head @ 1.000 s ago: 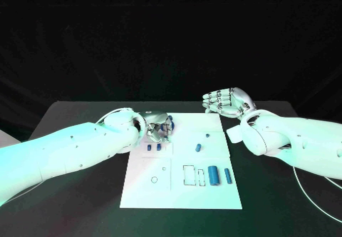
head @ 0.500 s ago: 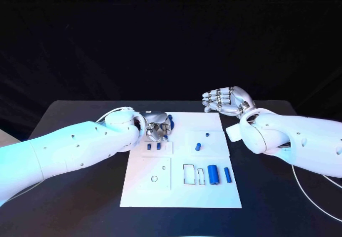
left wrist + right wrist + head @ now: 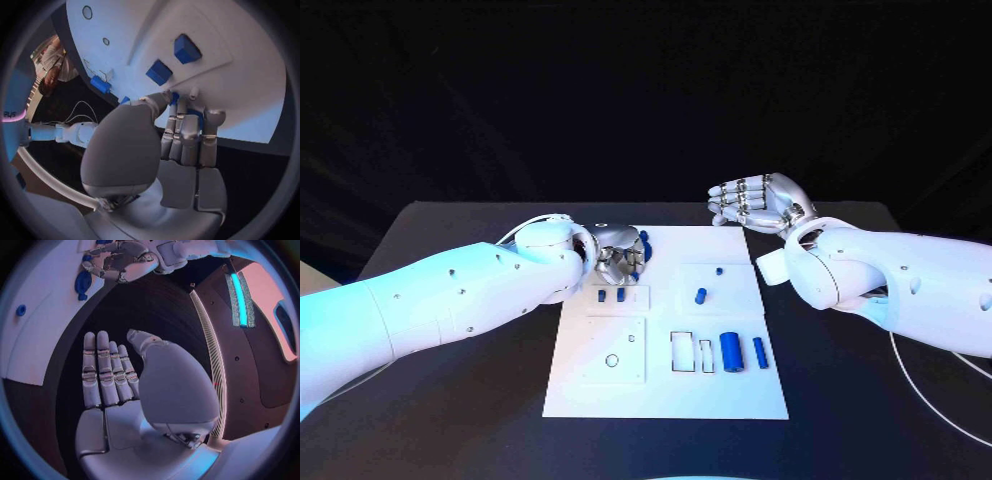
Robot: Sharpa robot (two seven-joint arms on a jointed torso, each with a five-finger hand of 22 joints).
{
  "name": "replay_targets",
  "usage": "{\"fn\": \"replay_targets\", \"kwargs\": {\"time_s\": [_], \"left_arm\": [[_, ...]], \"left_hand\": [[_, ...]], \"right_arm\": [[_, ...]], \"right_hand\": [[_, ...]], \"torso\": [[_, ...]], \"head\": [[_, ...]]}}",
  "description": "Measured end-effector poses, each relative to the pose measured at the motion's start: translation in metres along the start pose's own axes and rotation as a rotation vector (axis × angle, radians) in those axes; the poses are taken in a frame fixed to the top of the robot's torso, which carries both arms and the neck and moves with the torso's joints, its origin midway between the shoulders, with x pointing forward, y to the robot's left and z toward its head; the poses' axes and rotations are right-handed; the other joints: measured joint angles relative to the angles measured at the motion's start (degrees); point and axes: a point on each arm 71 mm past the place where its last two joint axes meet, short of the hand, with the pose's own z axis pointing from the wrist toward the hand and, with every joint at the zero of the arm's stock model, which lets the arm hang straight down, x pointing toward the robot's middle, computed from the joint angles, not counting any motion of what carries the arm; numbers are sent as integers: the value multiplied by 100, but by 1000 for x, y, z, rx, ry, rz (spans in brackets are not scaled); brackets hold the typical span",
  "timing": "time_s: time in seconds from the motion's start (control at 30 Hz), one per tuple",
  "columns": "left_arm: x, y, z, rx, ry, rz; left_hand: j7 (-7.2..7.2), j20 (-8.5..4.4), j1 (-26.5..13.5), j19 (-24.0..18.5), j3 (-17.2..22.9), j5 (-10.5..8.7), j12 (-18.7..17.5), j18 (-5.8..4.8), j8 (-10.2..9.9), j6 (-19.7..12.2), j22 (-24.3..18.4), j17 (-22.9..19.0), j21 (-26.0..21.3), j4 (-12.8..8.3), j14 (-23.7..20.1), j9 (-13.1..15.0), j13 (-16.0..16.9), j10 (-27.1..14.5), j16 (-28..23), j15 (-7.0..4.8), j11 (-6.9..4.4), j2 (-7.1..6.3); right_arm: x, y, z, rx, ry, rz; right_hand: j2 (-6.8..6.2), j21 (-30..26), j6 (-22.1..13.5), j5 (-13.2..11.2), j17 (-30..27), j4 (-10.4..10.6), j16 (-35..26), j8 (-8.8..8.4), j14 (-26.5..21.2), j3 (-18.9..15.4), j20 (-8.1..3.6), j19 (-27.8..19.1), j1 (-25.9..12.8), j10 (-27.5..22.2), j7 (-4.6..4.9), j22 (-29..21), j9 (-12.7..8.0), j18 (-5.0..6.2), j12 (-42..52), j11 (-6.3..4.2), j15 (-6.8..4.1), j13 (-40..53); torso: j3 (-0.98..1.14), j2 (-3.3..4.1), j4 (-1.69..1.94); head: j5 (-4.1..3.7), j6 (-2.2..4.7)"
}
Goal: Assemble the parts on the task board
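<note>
Blue part (image 3: 642, 246) between left hand (image 3: 619, 257) fingertips, over task board (image 3: 666, 385).

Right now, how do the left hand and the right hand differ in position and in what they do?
The left hand is over the task board, its fingers closed around a blue part. The right hand is off the board, beyond its far right corner, fingers straight, holding nothing. Both are silver.

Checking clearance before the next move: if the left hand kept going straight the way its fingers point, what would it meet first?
Probably the blue part at its fingertips on the task board; the left hand looks almost on it already, though contact is unclear.
</note>
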Motion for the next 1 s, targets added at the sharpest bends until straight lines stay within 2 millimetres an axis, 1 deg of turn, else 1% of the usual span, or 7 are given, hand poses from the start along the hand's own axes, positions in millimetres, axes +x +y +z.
{"fn": "replay_targets", "kwargs": {"time_s": [0.2, 0.43, 0.5, 0.7, 0.9, 0.97, 1.0], "left_arm": [[0, 1, 1, -3, 1, 0], [0, 0, 3, -4, 0, 1], [0, 0, 4, -4, 0, 1], [1, 1, 4, -3, -7, 0], [3, 3, 0, 2, -23, -13], [4, 4, -1, 3, -27, -18], [3, 5, -2, 4, -33, -23]], "left_hand": [[-7, -31, 76, 32, 203, 0, 95, 0, 48, 90, 85, 10, 87, -157, 30, 16, 56, 31, 29, -30, -30, 76], [13, -62, 76, 62, 282, -22, 127, 1, 47, 110, 177, 70, 179, -236, 71, 16, 64, 52, 67, -71, -49, 76], [11, -82, 76, 82, 323, -22, 139, 1, 48, 133, 212, 70, 207, -245, 94, 16, 64, 53, 67, -48, -49, 76], [-13, -103, 21, 187, 434, -28, 54, 1, 77, 302, 350, 110, 326, -356, 193, 28, -6, 218, 90, -90, -112, 128], [-28, -112, -63, 277, 457, -32, 4, 2, 76, 375, 448, 154, 420, -379, 256, 54, -22, 309, 117, -112, -120, 150], [-28, -112, -79, 277, 457, -32, 1, -12, 76, 375, 457, 156, 420, -379, 256, 58, -22, 309, 120, -112, -120, 133], [-28, -100, -140, 289, 457, -31, -39, -88, 76, 376, 473, 168, 447, -379, 279, 65, -23, 350, 140, -112, -120, 135]], "right_arm": [[0, 0, 0, 0, 3, 1], [0, 1, 0, -1, 6, 3], [0, 1, 0, -1, 7, 3], [0, 1, 0, 0, 9, 4], [0, 1, 1, 0, 11, 4], [0, 1, 1, 1, 12, 4], [0, 1, 1, 1, 12, 4]], "right_hand": [[24, 0, 0, 0, -6, 0, -31, 0, 0, 0, 0, 0, -24, 0, 0, -22, 0, 0, 22, 0, 0, 0], [24, -28, 0, 0, -14, -16, -55, 0, 0, 16, 0, 0, -23, 0, -1, -54, 0, 0, 22, 0, 0, 0], [24, -28, -1, 0, -17, -16, -55, 0, 0, 16, 0, 0, -23, 0, -1, -59, 0, 0, 22, 0, 0, 0], [23, -63, -1, 0, -29, -16, -78, 0, 0, 16, 0, 0, -23, 0, -1, -90, 1, -1, 22, 0, 0, 1], [41, -85, -1, 0, -42, -16, -135, 0, 0, 16, 0, 0, -43, 1, -1, -142, 1, 0, 22, 0, 0, 1], [22, -129, -1, 0, -45, -16, -165, 0, 0, 16, 10, 8, -103, 0, -1, -184, 1, 0, 22, 0, 0, 1], [9, -130, -1, 0, -51, -16, -165, 0, 0, 16, 33, 8, -130, -5, -1, -201, 0, -2, 22, 5, 0, 1]], "torso": [[-1, 0, -2], [3, 2, -2], [3, 2, -2], [2, -1, -2], [0, -8, -2], [-3, -9, -1], [-3, -9, -1]], "head": [[4, -9], [-7, -22], [-8, -30], [-13, -41], [-7, -41], [-2, -32], [2, -26]]}}
